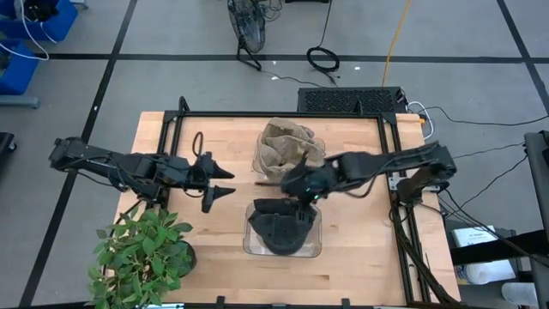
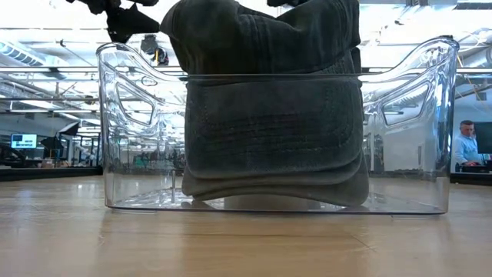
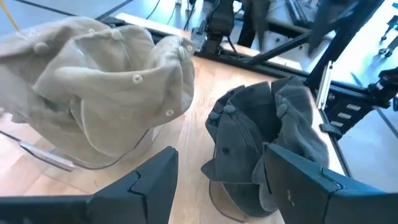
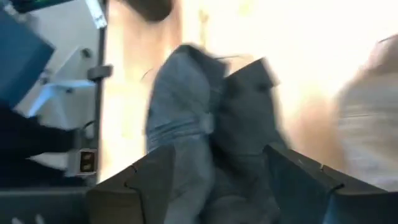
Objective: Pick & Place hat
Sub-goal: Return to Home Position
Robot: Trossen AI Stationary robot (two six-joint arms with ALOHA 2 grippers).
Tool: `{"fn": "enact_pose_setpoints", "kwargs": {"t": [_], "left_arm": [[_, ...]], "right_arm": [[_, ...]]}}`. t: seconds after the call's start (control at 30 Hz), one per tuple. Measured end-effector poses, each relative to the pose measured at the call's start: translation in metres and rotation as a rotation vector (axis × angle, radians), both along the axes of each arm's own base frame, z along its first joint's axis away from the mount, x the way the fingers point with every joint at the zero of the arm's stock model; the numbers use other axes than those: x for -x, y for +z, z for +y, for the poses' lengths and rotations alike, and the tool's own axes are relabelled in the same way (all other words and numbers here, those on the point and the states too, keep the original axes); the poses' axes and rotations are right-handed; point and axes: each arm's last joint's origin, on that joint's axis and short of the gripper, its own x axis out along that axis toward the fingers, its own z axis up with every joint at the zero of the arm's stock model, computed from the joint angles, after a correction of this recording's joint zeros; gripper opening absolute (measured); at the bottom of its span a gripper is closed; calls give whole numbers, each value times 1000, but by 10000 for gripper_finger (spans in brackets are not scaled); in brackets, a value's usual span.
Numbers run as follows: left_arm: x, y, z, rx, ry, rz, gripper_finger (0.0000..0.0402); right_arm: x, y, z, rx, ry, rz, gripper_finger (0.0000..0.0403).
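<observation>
Since the crumpled black fabric cap (image 1: 281,230) sits inside the near clear plastic bin (image 2: 123,154), with its crown poking above the rim, the step in hand looks like a clean retreat only. Just above that cap hovers the right gripper (image 1: 302,187), fingers spread and nothing between them. It would do best to rise straight up before swinging home, so that no fingertip snags the fabric or nudges the bin. Off to the left of the bins, the left gripper (image 1: 221,182) waits, likewise released. Farther back, the tan fabric cap (image 1: 287,146) fills the far clear bin (image 1: 257,161).
</observation>
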Motion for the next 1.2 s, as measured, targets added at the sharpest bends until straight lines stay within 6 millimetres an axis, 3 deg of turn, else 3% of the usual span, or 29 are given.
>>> {"fn": "enact_pose_setpoints", "kwargs": {"t": [0.27, 0.37, 0.47, 0.53, 0.7, 0.8, 1.0, 1.2], "left_arm": [[39, 21, 17, -90, 103, 41, 227], [52, 28, 19, -133, 88, 3, 179], [64, 30, 21, -192, 62, 1, 85], [73, 29, 22, -201, 56, 8, 24], [94, 25, 20, -162, 15, 10, 5], [103, 11, 19, -155, 0, -5, 4], [115, -30, 19, -172, 17, -33, 3], [130, -51, 21, -274, -79, -182, 2]], "right_arm": [[48, 28, -24, 232, -161, 45, 227], [64, 29, -27, 268, -232, 122, 211], [75, 25, -29, 275, -301, 236, 185], [82, 19, -28, 284, -318, 326, 158], [86, -8, -16, 304, -268, 353, 59], [91, -29, -9, 300, -230, 303, 10], [104, -68, -3, 161, -321, 140, 19], [121, -84, -4, 18, -354, -87, 3]]}}
